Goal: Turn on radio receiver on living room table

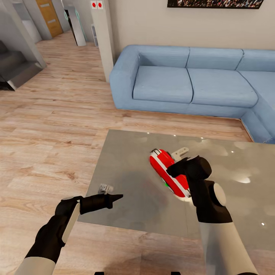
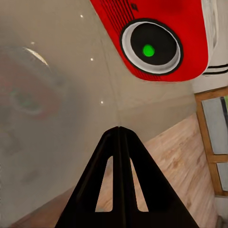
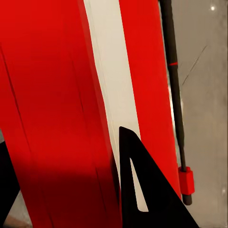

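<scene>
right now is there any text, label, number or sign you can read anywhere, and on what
None: no legible words or numbers.
Radio receiver: red body, white band, no readable brand; its dial shows a green dot, no text.
Pillar: a white plate with two red round marks, no lettering.
Wall picture: a crowd image, too small to read.

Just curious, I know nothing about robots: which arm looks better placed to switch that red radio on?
The right: its fingers are already spread over the radio receiver on the table. The left fingers are shut and off to its side.
</scene>
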Tool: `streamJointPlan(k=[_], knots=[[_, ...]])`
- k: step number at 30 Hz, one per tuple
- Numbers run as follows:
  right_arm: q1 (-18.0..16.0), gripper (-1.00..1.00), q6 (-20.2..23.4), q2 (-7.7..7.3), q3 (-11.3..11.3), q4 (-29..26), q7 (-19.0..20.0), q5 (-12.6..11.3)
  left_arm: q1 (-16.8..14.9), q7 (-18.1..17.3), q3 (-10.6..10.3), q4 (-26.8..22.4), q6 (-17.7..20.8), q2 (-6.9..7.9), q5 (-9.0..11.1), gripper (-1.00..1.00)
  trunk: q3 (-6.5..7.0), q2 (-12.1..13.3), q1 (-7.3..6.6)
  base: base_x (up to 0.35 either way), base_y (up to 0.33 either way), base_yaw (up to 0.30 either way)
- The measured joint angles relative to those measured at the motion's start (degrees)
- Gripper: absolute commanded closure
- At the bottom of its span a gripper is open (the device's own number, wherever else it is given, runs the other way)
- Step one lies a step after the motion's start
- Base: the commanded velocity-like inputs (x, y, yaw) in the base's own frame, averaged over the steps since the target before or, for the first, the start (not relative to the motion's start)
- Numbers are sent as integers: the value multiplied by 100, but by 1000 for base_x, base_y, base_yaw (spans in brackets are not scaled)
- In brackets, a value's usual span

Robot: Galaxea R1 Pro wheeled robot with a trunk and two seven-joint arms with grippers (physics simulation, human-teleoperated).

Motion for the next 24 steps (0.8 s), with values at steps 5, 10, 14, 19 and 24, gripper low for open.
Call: streamJointPlan(k=[5,10,14,19,24], knots=[[0,100,3,-21,-5,7,2,307,0,8,0,6,0,-2,2,100,0,0,0,0,0,0],[0,100,-23,-408,-8,3,37,426,0,8,-3,4,6,-15,-15,100,0,0,0,0,0,0],[0,100,3,-513,-10,8,119,345,0,17,-5,5,7,-19,8,100,0,0,0,0,0,0],[0,100,3,-531,-10,25,137,341,0,24,-1,5,14,-31,5,100,0,0,0,0,0,0],[0,100,3,-539,-12,35,140,344,0,31,0,5,103,-42,1,100,0,0,0,0,0,0]])
